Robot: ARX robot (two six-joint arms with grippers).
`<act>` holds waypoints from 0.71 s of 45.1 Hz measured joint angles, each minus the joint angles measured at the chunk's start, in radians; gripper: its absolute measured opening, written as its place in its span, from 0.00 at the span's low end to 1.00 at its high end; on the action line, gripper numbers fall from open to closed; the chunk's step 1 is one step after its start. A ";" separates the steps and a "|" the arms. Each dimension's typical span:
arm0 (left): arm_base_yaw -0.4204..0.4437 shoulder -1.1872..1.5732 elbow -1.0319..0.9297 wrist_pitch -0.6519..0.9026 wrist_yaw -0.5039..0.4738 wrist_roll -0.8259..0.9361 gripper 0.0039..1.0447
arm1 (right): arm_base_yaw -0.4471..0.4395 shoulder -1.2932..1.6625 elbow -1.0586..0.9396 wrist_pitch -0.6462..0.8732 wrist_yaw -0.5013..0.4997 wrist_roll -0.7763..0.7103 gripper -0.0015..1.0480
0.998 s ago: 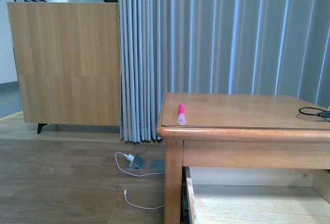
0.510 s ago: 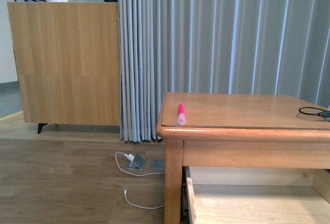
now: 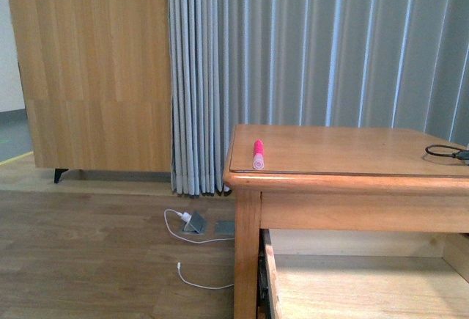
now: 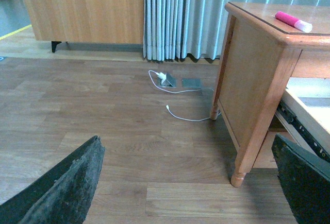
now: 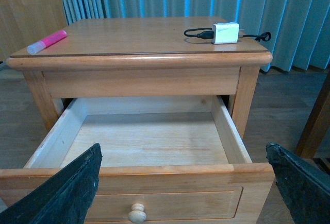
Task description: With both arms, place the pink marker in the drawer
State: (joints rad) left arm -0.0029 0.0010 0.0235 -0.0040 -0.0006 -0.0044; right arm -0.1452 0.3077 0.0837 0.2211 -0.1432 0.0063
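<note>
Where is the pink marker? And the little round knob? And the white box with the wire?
pink marker (image 5: 49, 40), right wrist view, on the middle of its pink body.
knob (image 5: 136, 213), right wrist view, on its round face.
white box (image 5: 226, 32), right wrist view, on the side facing the camera.

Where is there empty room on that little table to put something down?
The drawer is wholly bare inside. On the tabletop, the wide middle between the pink marker and the white charger is free; the charger's corner is cluttered with cable.
</note>
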 joint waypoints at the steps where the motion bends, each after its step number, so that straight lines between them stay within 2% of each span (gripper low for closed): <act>1: 0.000 0.000 0.000 0.000 0.000 0.000 0.94 | 0.000 0.000 0.000 0.000 0.000 0.000 0.92; 12: 0.000 0.000 0.000 0.000 0.000 0.000 0.94 | 0.000 0.000 0.000 0.000 0.000 0.000 0.92; 14: -0.016 0.010 0.001 0.000 -0.049 0.003 0.94 | 0.000 0.000 0.000 0.000 0.000 0.000 0.92; 17: -0.069 0.084 0.004 0.048 -0.186 -0.002 0.94 | 0.000 0.000 0.000 0.000 0.000 0.000 0.92; 19: -0.097 0.163 0.014 0.099 -0.215 -0.002 0.94 | 0.000 0.000 0.000 0.000 0.000 0.000 0.92; 24: -0.159 0.460 0.104 0.305 -0.169 0.005 0.94 | 0.000 0.000 0.000 0.000 0.001 -0.001 0.92; 32: -0.203 0.787 0.255 0.496 -0.101 0.042 0.94 | 0.000 0.000 0.000 0.000 0.000 -0.002 0.92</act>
State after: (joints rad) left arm -0.2058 0.7883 0.2787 0.4915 -0.1013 0.0372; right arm -0.1452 0.3077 0.0837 0.2211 -0.1432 0.0048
